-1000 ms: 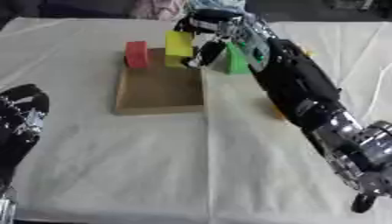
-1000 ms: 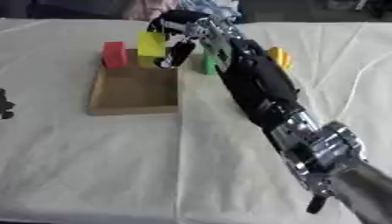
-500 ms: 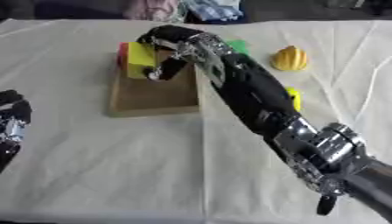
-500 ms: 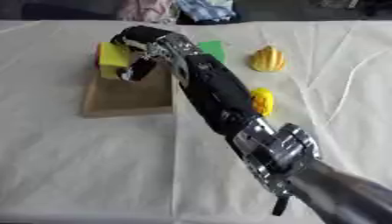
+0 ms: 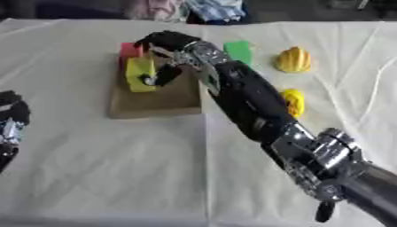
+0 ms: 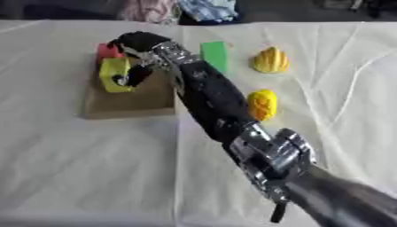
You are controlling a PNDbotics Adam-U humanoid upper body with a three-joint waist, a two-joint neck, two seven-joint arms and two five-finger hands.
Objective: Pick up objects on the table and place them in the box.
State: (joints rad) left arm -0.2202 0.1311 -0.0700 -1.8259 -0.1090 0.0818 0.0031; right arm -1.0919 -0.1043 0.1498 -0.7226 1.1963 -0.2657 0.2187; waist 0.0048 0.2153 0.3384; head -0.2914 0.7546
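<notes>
My right hand (image 5: pixel 167 46) reaches across from the lower right and is curled round a yellow block (image 5: pixel 140 74), holding it over the flat brown box (image 5: pixel 155 97). A red block (image 5: pixel 130 48) stands at the box's far left edge, just behind the yellow one. On the cloth to the right lie a green block (image 5: pixel 239 51), a yellow-orange ridged object (image 5: pixel 293 60) and a round yellow object (image 5: pixel 294 102). My left hand (image 5: pixel 11 122) shows at the left edge, low and idle; its fingers are not clear.
A white cloth (image 5: pixel 116 168) covers the table, with a fold line running toward me from the box. Bundled clothes (image 5: pixel 186 9) lie at the far edge. My right forearm (image 5: pixel 310 150) crosses the right half of the table.
My right hand has carried the yellow block leftward and down, from beside the green block at the box's far right to over the box's left part. The green block is now uncovered.
</notes>
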